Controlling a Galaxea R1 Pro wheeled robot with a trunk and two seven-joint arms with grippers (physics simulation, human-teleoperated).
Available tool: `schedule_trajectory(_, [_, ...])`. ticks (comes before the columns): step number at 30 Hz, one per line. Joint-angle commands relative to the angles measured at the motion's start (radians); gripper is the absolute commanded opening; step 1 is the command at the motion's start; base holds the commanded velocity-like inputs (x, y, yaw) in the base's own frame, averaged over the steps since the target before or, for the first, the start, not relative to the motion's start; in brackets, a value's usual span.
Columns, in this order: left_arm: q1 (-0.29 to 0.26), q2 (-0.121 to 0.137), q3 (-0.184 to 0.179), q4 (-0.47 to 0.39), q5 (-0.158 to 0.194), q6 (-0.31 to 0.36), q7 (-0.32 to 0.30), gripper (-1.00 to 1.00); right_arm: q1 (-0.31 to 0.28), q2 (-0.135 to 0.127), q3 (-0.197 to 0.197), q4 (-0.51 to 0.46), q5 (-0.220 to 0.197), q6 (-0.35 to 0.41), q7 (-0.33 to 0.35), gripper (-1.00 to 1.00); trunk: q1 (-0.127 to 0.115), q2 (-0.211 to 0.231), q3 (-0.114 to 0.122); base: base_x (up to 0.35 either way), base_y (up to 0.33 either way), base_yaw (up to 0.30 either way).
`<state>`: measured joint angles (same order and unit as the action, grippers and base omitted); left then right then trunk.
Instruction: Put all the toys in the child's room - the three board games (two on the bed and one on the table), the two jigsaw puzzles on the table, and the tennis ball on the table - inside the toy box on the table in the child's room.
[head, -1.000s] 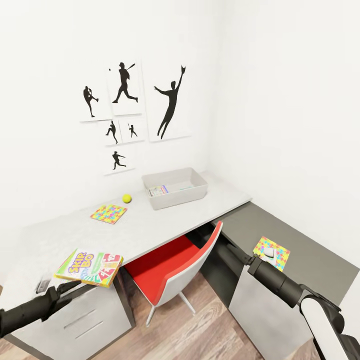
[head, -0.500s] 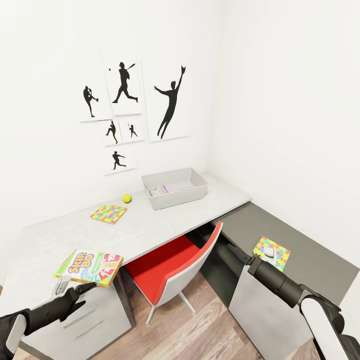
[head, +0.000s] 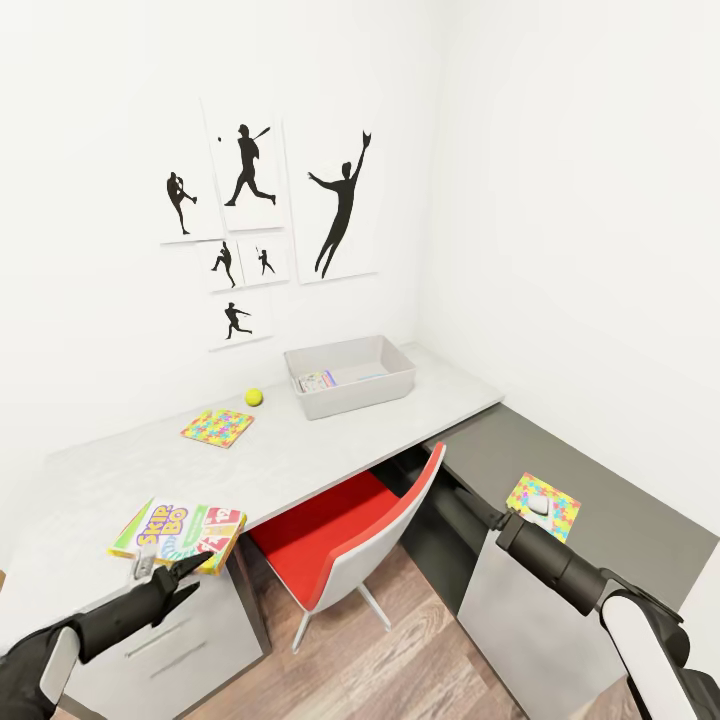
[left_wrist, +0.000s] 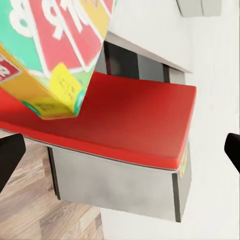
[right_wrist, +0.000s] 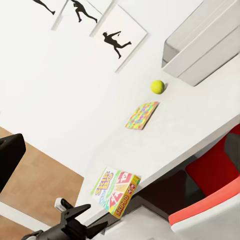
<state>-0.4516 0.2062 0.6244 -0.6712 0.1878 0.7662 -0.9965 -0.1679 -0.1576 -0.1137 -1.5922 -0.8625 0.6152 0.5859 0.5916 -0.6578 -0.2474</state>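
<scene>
A pale speckled tabletop (head: 300, 455) meets a dark grey tabletop (head: 620, 510) in a white-walled corner. Left claw (head: 165, 578) gapes empty; right claw's (head: 538, 507) state is unclear.

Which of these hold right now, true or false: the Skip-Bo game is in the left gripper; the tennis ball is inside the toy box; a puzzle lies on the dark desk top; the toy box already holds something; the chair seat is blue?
1. The left gripper holds the Skip-Bo game. False: its fingers are spread and short of the box, which lies at the pale desk top's front edge.
2. The tennis ball is inside the toy box. False: it sits on the desk beside the box.
3. A jigsaw puzzle lies on the dark desk top. True.
4. The toy box already holds a printed box. True.
5. The chair seat is blue. False: red.
</scene>
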Motion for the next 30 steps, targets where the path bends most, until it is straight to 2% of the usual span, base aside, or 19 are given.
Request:
schedule_trajectory(1, [-0.001, -0.003, 0.002, 0.001, 0.002, 0.003, -0.009, 1.0, -0.001, 0.0, -0.001, 0.0, -0.006, 0.008, 0.0, 1.0, 0.0, -0.001, -0.001, 0.0, 0.0, 0.0])
schedule_trajectory(4, [-0.001, -0.018, 0.002, 0.003, 0.0, -0.002, -0.025, 1.0, -0.001, 0.0, -0.001, 0.0, -0.006, 0.008, 0.0, 1.0, 0.0, -0.001, -0.001, 0.0, 0.0, 0.0])
schedule_trajectory(8, [-0.001, -0.024, 0.003, 0.004, 0.001, -0.003, -0.03, 1.0, -0.001, 0.0, -0.001, 0.0, -0.006, 0.008, 0.0, 1.0, 0.0, -0.001, -0.001, 0.0, 0.0, 0.0])
schedule_trajectory(22, [-0.001, -0.019, 0.01, 0.006, 0.004, 0.005, -0.028, 1.0, -0.001, 0.0, 0.0, 0.0, -0.006, 0.008, 0.0, 1.0, 0.0, -0.001, -0.001, 0.0, 0.0, 0.0])
schedule_trajectory(30, [-0.001, -0.013, 0.013, 0.007, 0.004, 0.007, -0.028, 1.0, -0.001, 0.0, -0.001, 0.0, -0.006, 0.008, 0.0, 1.0, 0.031, -0.057, -0.027, 0.0, 0.0, 0.0])
